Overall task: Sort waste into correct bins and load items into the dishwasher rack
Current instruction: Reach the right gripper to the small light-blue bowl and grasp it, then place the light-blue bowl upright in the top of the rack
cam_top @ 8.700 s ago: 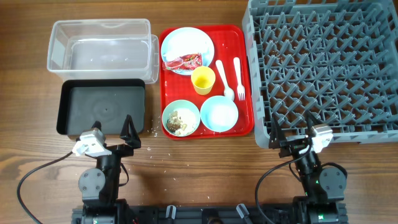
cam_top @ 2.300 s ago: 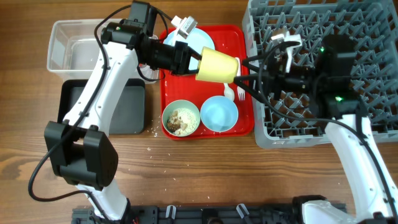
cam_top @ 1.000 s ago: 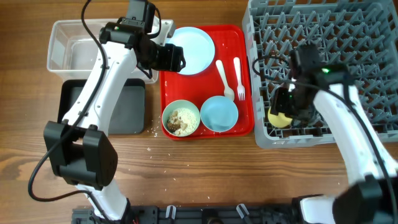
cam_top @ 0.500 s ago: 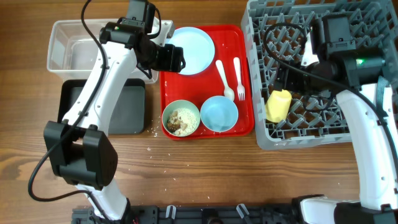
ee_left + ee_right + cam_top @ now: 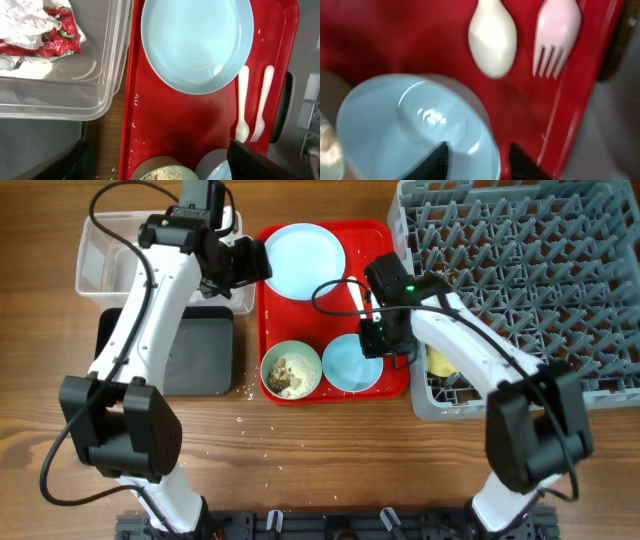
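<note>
Rim is probably where the pale blue bowl (image 5: 415, 125), sat on the red tray (image 5: 395, 30) under the closing right gripper (image 5: 479, 156), should be pinched (light, stiff, likely slick), with the left gripper (image 5: 247, 262) seen open and empty.

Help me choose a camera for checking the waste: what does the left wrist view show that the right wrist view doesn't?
Only left wrist: the crumpled red-and-white wrapper lying in the clear plastic tub, and the pale blue round plate. Only right wrist: the right claw straddling the pale blue bowl at its rim. Both: the white plastic spoon and fork on the flat red tray.
</note>
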{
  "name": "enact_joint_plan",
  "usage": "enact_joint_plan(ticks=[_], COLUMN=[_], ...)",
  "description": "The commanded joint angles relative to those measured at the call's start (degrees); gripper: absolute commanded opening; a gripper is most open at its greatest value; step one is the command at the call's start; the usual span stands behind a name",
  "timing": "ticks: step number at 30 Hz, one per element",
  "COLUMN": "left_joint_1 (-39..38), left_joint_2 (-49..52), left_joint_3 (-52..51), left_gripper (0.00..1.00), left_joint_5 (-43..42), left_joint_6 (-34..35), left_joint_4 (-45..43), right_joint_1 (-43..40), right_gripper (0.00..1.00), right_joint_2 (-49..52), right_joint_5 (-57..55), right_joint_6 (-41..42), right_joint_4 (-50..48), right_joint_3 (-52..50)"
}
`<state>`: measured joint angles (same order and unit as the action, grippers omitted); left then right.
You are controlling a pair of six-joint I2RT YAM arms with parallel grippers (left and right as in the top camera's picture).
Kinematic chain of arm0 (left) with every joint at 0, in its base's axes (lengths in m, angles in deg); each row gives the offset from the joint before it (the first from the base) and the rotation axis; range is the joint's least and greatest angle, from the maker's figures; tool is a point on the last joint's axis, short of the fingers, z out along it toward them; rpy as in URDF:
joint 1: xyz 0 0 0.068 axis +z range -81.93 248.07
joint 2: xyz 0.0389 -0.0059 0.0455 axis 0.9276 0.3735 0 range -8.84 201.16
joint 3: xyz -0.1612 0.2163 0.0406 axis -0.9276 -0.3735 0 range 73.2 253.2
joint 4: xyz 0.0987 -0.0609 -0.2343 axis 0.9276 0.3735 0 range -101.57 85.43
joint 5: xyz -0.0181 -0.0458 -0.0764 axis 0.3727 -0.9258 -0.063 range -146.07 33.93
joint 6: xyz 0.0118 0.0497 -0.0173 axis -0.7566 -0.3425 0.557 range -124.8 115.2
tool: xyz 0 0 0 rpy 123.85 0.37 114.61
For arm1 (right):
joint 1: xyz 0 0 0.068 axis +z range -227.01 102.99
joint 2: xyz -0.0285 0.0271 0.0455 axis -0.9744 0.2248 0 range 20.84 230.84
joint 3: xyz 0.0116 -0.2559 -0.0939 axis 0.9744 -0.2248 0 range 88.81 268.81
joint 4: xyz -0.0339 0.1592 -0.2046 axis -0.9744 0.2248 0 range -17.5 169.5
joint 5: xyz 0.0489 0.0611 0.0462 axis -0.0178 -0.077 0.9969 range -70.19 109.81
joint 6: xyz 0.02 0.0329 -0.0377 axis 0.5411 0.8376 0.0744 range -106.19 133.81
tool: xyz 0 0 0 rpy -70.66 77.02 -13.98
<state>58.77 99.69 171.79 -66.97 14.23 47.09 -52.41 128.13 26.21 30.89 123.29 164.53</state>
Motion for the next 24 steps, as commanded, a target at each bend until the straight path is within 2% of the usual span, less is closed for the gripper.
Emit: enact_joint_plan(ticks=[1, 4, 6, 9, 10, 13, 15, 17, 20, 22, 24], left_joint_1=[0.2, 0.2, 0.2, 0.2, 0.2, 0.2, 0.2, 0.2, 0.2, 0.2, 0.2], left_joint_2=[0.0, 0.0, 0.0, 0.0, 0.0, 0.0, 0.0, 0.0, 0.0, 0.0, 0.0], left_joint_3=[0.2, 0.2, 0.2, 0.2, 0.2, 0.2, 0.2, 0.2, 0.2, 0.2, 0.2], left_gripper=[0.93, 0.98, 0.98, 1.00, 1.00, 1.00, 1.00, 1.00, 1.00, 1.00, 1.00], left_joint_5=[0.5, 1.3, 1.4, 1.4, 1.4, 1.4, 1.4, 1.4, 1.4, 1.4, 1.4], left_joint_6=[0.9, 0.7, 0.8, 0.8, 0.8, 0.8, 0.8, 0.8, 0.8, 0.8, 0.8], left_joint_4=[-0.1, -0.4, -0.6, -1.3, -1.3, -1.2, -1.2, -1.2, -1.2, -1.2, -1.2], right_joint_1=[0.2, 0.2, 0.2, -0.3, -0.9, -2.6, -3.3, -4.6, -8.0, -8.2, -8.2], right_gripper=[0.17, 0.04, 0.04, 0.04, 0.04, 0.04, 0.04, 0.04, 0.04, 0.04, 0.04], right_joint_2=[4.3, 4.7, 3.7, -4.9, -9.4, -19.3, -19.3, -16.4, -5.2, 2.1, 7.7], right_joint_5=[-0.8, -3.1, -2.9, -5.7, -10.0, -38.3, -56.4, -62.6, -64.5, -74.9, -77.5], right_joint_6=[-2.1, -2.0, -1.8, -1.2, 0.3, 9.5, 11.5, 10.4, -8.3, -18.8, -30.3], right_joint_4=[-1.3, -1.7, -1.4, 3.1, 5.4, 7.2, 3.6, -2.1, -21.3, -32.0, -42.6], right_joint_3=[-0.4, -0.4, 0.0, 4.7, 7.1, 11.0, 10.9, 10.8, 10.8, 10.8, 10.8])
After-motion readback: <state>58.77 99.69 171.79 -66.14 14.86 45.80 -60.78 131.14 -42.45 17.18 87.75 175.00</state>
